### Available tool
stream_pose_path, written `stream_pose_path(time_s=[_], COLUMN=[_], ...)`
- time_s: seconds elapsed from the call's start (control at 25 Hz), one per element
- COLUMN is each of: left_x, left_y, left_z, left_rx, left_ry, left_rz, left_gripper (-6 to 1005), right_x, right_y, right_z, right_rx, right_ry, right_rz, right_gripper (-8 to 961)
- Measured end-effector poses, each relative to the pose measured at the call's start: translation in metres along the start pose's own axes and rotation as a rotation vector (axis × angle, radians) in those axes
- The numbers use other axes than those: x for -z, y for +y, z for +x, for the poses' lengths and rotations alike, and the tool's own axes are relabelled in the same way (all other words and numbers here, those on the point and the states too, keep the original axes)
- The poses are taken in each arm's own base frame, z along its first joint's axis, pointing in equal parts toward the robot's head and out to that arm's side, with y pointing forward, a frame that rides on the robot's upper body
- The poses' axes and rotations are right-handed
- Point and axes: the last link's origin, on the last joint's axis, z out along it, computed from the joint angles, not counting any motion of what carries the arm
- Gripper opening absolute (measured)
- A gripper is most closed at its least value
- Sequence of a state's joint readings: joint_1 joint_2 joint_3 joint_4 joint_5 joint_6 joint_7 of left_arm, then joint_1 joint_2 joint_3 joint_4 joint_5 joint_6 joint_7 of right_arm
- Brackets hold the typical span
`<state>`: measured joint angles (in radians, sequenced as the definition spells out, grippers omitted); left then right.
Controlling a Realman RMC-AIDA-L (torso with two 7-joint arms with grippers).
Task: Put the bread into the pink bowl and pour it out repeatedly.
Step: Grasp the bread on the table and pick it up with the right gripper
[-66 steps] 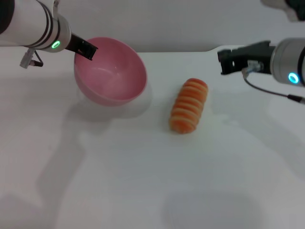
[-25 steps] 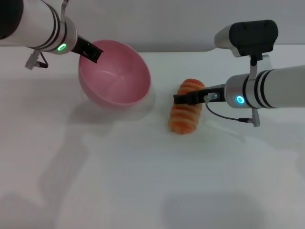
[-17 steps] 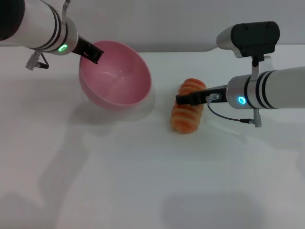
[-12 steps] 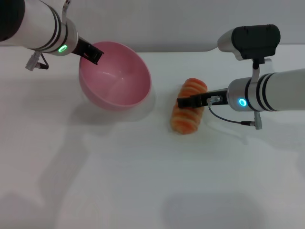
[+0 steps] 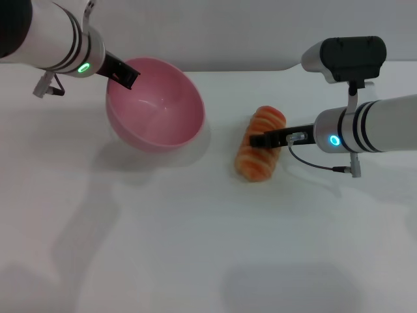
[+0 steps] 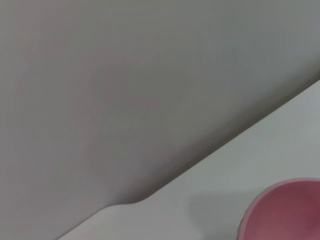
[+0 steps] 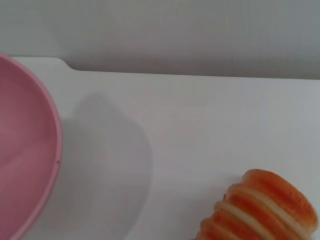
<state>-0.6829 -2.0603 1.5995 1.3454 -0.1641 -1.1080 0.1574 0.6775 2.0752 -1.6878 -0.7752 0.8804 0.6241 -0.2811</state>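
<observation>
Head view shows the right gripper [image 5: 258,140] across the bread [image 5: 260,152], grasp unclear, so it should clamp mid-loaf before lifting toward the pink bowl [image 5: 156,104], whose rim the left gripper [image 5: 126,76] grips.

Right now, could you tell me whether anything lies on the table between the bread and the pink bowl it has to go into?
Nothing visible does. Only bare white table separates the bread from the pink bowl, which the left pincer holds tilted by its rim. The right pincer is at the bread's middle.
</observation>
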Motion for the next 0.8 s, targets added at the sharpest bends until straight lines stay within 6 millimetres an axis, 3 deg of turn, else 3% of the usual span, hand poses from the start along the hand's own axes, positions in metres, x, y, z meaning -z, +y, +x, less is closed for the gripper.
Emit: stream_pose_path(time_s=[0.36,0.8], left_x=[0.000,0.000], left_y=[0.000,-0.002], left_z=[0.000,0.000], left_rx=[0.000,0.002], left_ry=[0.001,0.004], left_rz=[0.001,0.004], left_gripper=[127,128], right_x=[0.002,0.022], right_y=[0.004,0.003], right_z=[-0.003,-0.002], right_rx=[0.037,0.021], right_ry=[-0.007,-0.067], right_rz=[-0.011,-0.023], right_gripper=[566,468])
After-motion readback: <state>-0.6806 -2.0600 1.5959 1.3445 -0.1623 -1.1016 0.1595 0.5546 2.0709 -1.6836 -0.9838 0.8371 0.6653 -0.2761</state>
